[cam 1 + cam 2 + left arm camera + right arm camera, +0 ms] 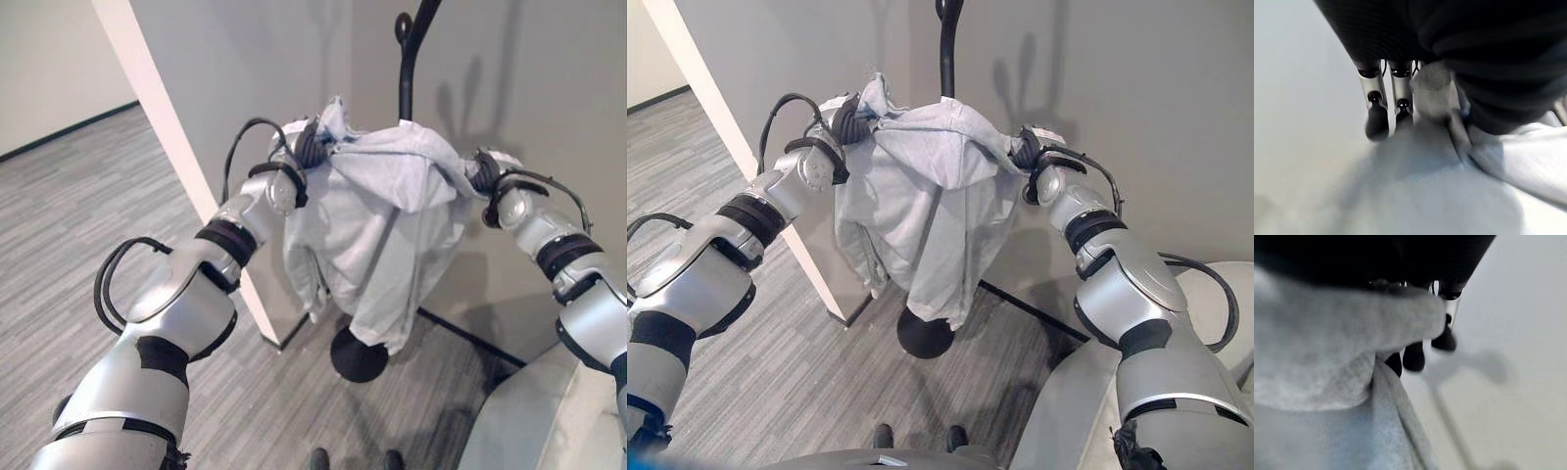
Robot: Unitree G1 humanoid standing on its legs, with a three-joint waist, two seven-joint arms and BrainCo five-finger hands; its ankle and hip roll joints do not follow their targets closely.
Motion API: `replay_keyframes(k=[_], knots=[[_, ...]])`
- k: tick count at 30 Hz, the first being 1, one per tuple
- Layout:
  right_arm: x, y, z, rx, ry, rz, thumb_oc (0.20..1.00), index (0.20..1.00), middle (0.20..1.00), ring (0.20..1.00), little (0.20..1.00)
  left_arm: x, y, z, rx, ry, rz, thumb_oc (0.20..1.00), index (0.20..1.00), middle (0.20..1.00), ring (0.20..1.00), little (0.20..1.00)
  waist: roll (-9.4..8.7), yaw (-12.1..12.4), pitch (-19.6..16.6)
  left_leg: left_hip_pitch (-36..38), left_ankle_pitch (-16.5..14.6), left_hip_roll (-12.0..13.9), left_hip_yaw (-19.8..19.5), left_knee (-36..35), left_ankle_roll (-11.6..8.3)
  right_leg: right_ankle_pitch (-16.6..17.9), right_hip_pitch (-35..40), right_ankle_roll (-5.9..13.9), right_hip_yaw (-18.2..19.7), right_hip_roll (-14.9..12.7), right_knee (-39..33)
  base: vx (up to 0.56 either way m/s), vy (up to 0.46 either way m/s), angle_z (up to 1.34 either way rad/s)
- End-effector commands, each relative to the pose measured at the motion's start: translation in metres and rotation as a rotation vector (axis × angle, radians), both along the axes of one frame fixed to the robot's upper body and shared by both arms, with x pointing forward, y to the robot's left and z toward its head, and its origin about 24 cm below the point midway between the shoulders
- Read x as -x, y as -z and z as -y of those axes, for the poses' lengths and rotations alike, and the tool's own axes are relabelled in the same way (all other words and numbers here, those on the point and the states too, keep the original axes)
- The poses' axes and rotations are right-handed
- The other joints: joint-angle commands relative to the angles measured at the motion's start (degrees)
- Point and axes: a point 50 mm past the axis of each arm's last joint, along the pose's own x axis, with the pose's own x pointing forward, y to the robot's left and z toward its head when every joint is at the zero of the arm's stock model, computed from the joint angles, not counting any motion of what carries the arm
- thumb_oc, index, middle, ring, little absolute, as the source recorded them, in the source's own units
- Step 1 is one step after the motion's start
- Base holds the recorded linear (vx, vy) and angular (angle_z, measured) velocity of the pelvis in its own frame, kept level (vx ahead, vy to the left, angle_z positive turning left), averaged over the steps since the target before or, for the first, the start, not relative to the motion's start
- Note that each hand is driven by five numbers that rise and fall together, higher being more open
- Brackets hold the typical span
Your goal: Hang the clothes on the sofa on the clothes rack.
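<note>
Both hands, left hand (847, 119) and right hand (1027, 149), clutch the grey hoodie's (921, 211) shoulders, spread before the black clothes rack (947, 54); its hood should settle over a hook before they release.

Pale grey garment (382, 225); black rack (407, 69); grey striped floor (78, 206).

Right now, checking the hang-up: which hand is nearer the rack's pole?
Right, slightly. The right hand grips the grey garment just beside the black pole; the left hand holds it farther out.
</note>
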Motion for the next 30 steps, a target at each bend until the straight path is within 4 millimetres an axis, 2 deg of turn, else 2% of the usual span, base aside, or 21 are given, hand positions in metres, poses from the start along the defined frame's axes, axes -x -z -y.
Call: replay_keyframes(k=[1,27,30], knots=[[-0.0003,-0.0407,0.0290,0.021,0.115,0.085,1.000,1.000,1.000,1.000,1.000,-0.0057,-0.0334,-0.0208,-0.006,-0.099,0.067,1.000,1.000,1.000,1.000,1.000,0.90,2.0,1.6,2.7,-4.6,2.5,-0.6,0.3,-5.50,-1.7,-0.4,5.21,-1.9,-1.3,0.7,0.00,0.000,0.00],[0.0011,-0.0328,0.0316,0.012,0.119,0.069,1.000,1.000,1.000,1.000,1.000,-0.0055,-0.0346,-0.0266,-0.008,-0.117,0.069,1.000,1.000,1.000,1.000,1.000,0.77,2.3,1.7,2.9,-4.8,2.5,-0.7,0.3,-5.42,-2.0,0.0,5.11,-2.2,-1.2,0.7,0.00,0.000,0.00],[0.0025,-0.0341,0.0349,-0.040,0.126,0.096,1.000,1.000,1.000,1.000,1.000,-0.0046,-0.0349,-0.0286,0.014,-0.115,0.076,1.000,1.000,1.000,1.000,1.000,0.78,2.3,1.7,3.1,-4.9,2.5,-0.7,0.3,-5.37,-2.1,0.2,5.10,-2.3,-1.2,0.7,0.00,0.000,0.00]])
